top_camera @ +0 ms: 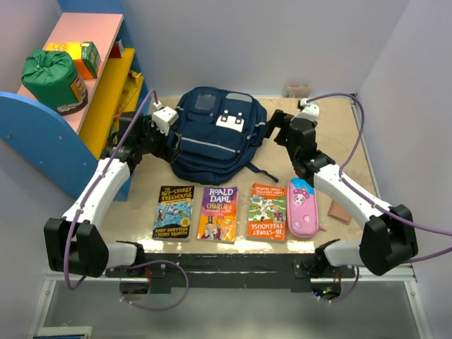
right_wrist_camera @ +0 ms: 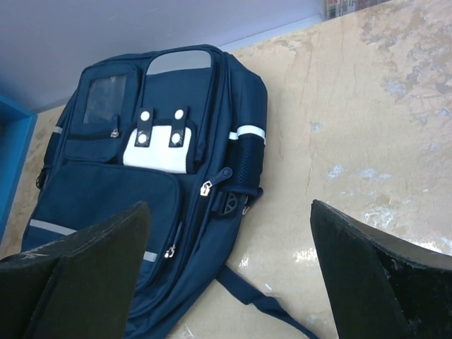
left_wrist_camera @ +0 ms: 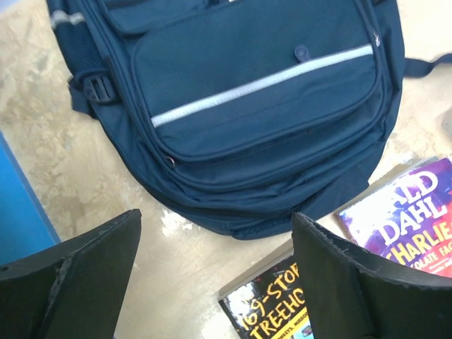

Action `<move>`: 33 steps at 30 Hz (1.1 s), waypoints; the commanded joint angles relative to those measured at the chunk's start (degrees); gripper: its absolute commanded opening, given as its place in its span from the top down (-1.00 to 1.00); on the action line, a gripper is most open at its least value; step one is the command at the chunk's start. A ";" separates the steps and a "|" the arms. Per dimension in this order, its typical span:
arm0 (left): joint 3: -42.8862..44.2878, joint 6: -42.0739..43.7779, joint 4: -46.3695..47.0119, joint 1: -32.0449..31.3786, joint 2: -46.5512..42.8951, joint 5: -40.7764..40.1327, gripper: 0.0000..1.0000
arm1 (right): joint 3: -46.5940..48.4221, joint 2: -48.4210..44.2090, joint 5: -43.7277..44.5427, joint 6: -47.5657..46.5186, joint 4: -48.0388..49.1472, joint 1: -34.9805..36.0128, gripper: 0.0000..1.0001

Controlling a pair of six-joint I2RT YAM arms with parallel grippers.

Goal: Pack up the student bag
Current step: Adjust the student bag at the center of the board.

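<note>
Navy student bag (top_camera: 212, 138) lies flat on the table (top_camera: 353, 141), front pocket up, between our two pincers. Its long axis runs away from the arm bases, with the top end far and the rounded bottom end toward us. Our left pincer (left_wrist_camera: 215, 233) has its jaws wide apart and holds nothing. Seen from that wrist, the bag's lower front pocket and grey stripe fill the space just beyond the fingertips. Our right pincer (right_wrist_camera: 229, 212) is also spread wide and empty. From its wrist the bag sits ahead and to the left, with bare table straight in front. We judge the left pincer the nearer, just beside the bag's left flank, while the right hangs a little apart from the right flank. Every zip we can see looks closed, so nothing shows inside the bag, and opening it seems the first need. Nearer to us than both pincers, a row lies unpacked: a Treehouse book (top_camera: 174, 212), a Roald Dahl book (top_camera: 217, 214), a second Treehouse book (top_camera: 267, 212) and a pink pencil case (top_camera: 304, 207).
</note>
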 commanded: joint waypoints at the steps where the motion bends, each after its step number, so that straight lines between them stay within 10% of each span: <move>1: -1.27 2.08 2.66 -0.10 1.19 0.96 -0.91 | -1.17 -0.71 -2.27 -1.62 1.76 0.16 -0.97; 18: -0.39 -4.94 9.69 0.69 17.27 -8.45 -1.00 | -1.53 9.82 -6.93 2.68 3.42 2.45 -0.97; 33: -3.73 1.12 8.73 1.22 18.33 1.84 -0.94 | 7.70 28.47 -10.88 9.54 6.59 8.07 -0.80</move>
